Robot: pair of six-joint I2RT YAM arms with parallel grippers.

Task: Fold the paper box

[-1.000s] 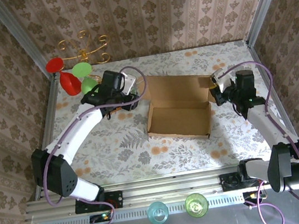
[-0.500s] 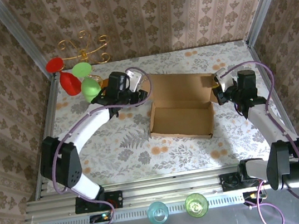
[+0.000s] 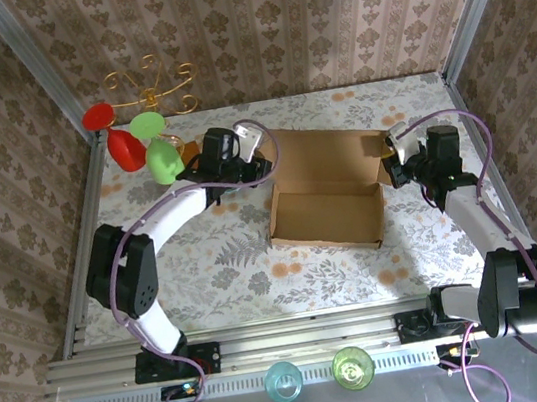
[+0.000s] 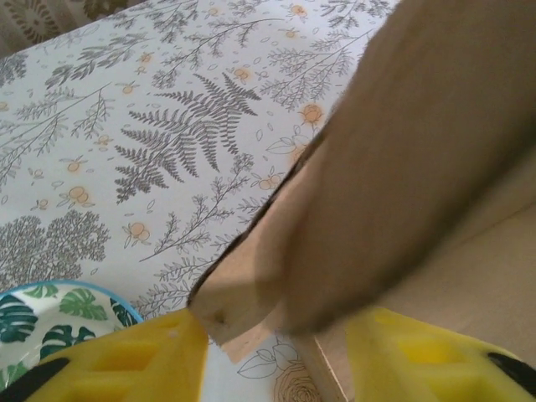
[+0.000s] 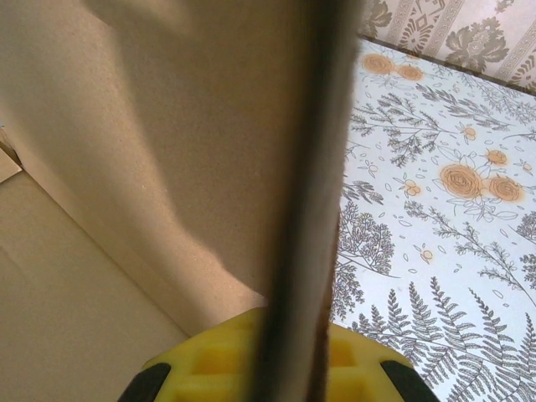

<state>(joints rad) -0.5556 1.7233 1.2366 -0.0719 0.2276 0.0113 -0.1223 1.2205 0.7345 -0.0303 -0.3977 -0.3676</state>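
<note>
paper box (image 3: 326, 215) | plain brown cardboard | open-topped, side flaps raised | lies centre-right

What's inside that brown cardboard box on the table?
Only bare cardboard floor shows inside the paper box; no contents visible. The near wall hides a strip of floor along its foot.
</note>
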